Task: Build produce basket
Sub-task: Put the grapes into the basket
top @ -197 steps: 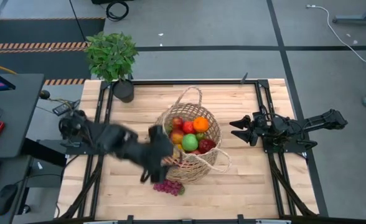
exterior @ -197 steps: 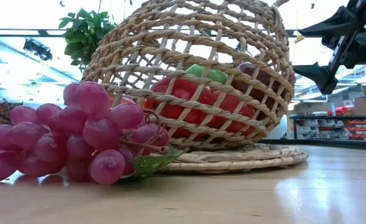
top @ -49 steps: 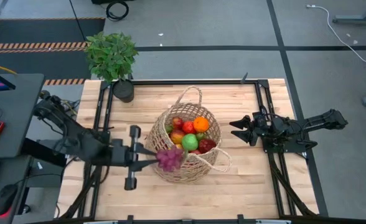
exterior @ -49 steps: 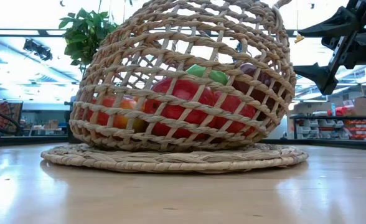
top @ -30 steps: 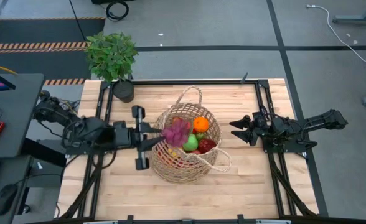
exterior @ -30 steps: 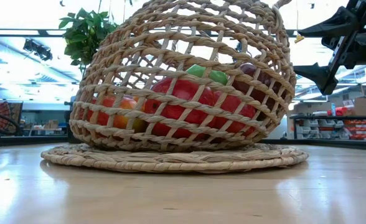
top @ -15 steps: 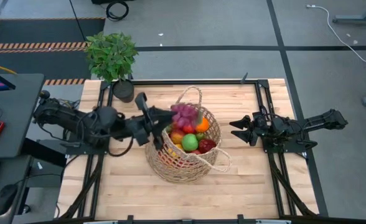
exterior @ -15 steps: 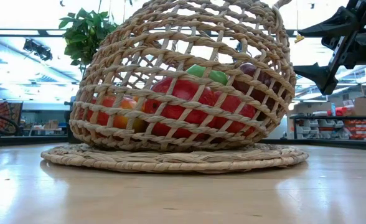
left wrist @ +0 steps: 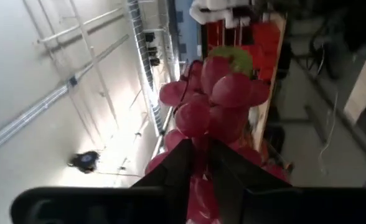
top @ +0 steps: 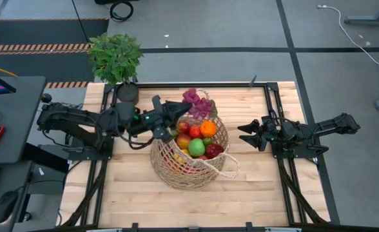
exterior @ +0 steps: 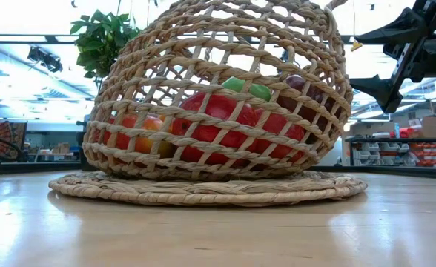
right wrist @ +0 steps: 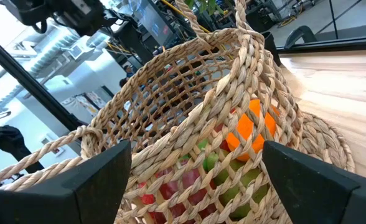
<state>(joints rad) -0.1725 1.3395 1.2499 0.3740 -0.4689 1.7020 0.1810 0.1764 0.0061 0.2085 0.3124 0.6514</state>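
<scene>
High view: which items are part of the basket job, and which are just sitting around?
Job:
- wicker basket
- purple grapes, held by the left gripper over the basket's far rim
- orange, green apple, red apples in the basket

Bystanders:
- potted plant at the far left corner
- right gripper, open, idle beside the basket

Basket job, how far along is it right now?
Mostly done: the basket already holds apples, an orange and other fruit. In hand: the left hand is shut on the grapes, held above the basket's far rim. Left: drop them in. The right hand waits open beside the basket.
</scene>
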